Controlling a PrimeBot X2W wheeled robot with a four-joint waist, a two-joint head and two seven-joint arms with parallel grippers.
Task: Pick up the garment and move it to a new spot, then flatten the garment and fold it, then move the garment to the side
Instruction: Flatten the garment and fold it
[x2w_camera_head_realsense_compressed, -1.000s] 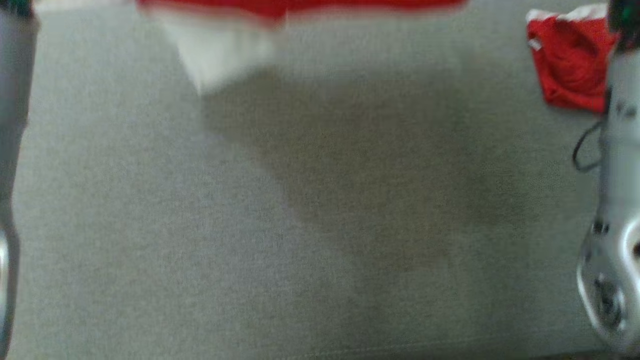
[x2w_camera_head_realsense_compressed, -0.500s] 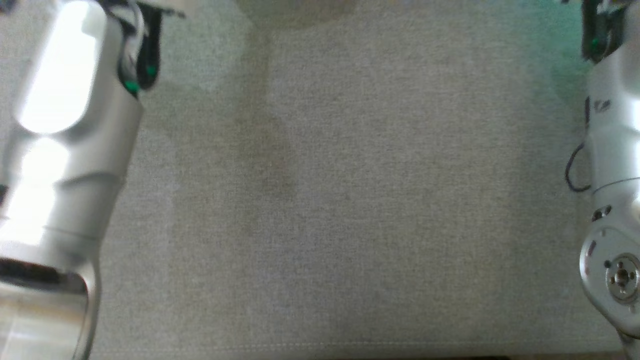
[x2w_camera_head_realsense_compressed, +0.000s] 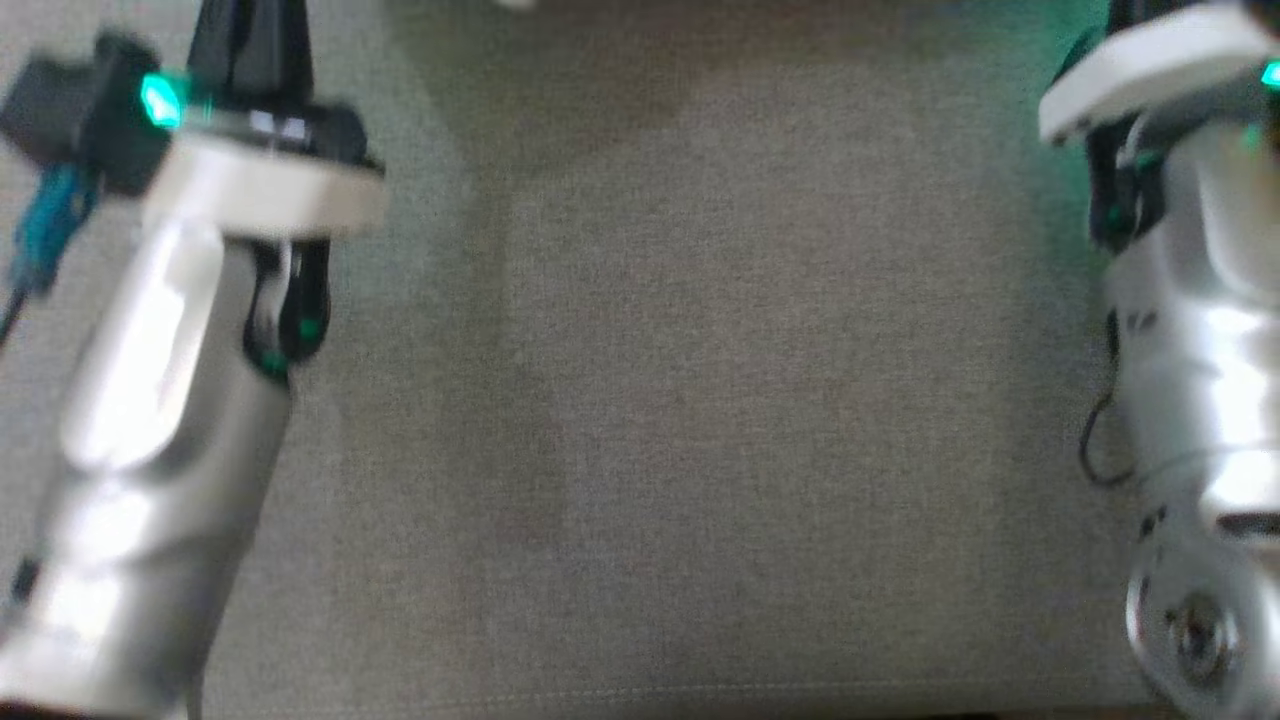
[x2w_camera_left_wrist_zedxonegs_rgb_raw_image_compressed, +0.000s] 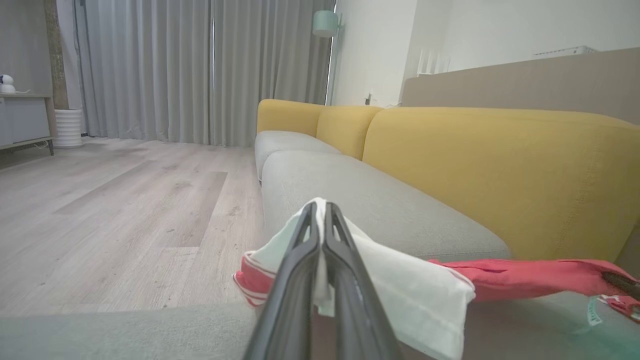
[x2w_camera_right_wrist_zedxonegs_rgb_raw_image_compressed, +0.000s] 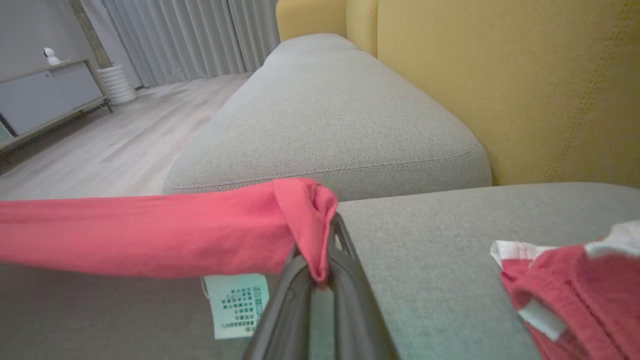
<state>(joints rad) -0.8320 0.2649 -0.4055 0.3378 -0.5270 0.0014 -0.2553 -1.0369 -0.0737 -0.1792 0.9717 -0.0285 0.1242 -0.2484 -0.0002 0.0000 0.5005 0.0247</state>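
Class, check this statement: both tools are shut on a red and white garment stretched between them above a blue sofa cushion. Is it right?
Not quite: the sofa cushion is grey, not blue, as the right wrist view shows. The left tool and right tool are both shut on the red and white garment stretched between them.

Home living room, as I read it. Sofa (x2w_camera_left_wrist_zedxonegs_rgb_raw_image_compressed: 295, 142): grey seat cushions (x2w_camera_left_wrist_zedxonegs_rgb_raw_image_compressed: 360, 195) ahead of my left gripper (x2w_camera_left_wrist_zedxonegs_rgb_raw_image_compressed: 320, 211), yellow back cushions (x2w_camera_left_wrist_zedxonegs_rgb_raw_image_compressed: 500, 170) to its right. Pale wood floor (x2w_camera_left_wrist_zedxonegs_rgb_raw_image_compressed: 125, 210) to its left. Full-length grey curtains (x2w_camera_left_wrist_zedxonegs_rgb_raw_image_compressed: 175, 70) far ahead. Low sideboard (x2w_camera_left_wrist_zedxonegs_rgb_raw_image_compressed: 22, 120) far left; teal-shaded lamp (x2w_camera_left_wrist_zedxonegs_rgb_raw_image_compressed: 325, 24) by the wall.
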